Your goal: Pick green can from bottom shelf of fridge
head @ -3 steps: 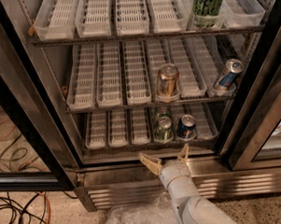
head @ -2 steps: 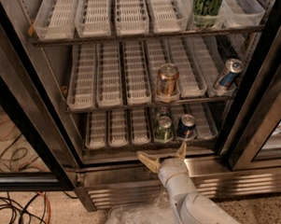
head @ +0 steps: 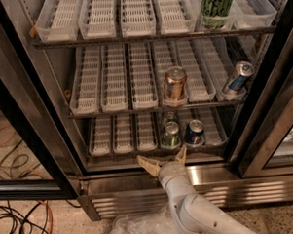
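Basically: approach phase, nothing grasped yet.
change: pincer (head: 166,161) has crept slightly left and forward versus 1 s ago; small shift, cans and trays unchanged.
pincer state: fingers spread wide, empty, tips pointing up into the fridge (head: 50,142) opening, hovering just over the steel sill in front of the bottom shelf (head: 116,150).
left finger: tan pad (head: 147,164) sits left of the can lane, below the empty trays.
right finger: tip just below the gap between the 2 front cans.
target: green can (head: 170,135) stands upright at the front of its lane on the bottom shelf, just above and slightly right of the pincer centre.
twin: a 2nd green can (head: 169,118) right behind it in the same lane, mostly hidden.
neighbour: dark blue can (head: 194,132) just beside the target on its right, very close; can't tell if touching.
other shelves: copper can (head: 175,83) and a tilted blue can (head: 237,77) on the middle rack, tall green-and-black can (head: 217,6) on top; not relevant.
meaning: my read is alignment is nearly done; needs a nudge right and a reach in so the fingers straddle the front green can.
risk: right finger has little room beside the dark blue can, could knock it.
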`<state>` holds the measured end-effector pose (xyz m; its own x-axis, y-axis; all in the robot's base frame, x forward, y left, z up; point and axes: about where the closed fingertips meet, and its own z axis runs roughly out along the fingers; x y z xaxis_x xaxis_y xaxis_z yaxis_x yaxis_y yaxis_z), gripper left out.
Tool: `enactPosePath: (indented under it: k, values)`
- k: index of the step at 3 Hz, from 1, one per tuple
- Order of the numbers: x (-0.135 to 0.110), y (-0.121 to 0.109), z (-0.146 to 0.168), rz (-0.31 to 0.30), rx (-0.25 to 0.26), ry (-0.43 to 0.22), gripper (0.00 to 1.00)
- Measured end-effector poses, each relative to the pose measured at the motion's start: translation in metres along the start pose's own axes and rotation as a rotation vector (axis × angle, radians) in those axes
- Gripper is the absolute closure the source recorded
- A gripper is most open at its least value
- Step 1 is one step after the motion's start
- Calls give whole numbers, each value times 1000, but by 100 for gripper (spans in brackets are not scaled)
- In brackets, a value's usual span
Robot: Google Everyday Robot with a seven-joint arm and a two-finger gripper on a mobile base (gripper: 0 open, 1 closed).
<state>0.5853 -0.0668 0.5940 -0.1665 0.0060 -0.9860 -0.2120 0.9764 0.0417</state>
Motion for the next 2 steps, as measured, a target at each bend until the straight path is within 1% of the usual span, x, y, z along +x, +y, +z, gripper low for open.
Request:
enactPosePath:
  k: [1,2]
  values:
    - [-1,-15,4,-13,42,-9,0]
    - [-1,-15,5,-13,42,-9,0]
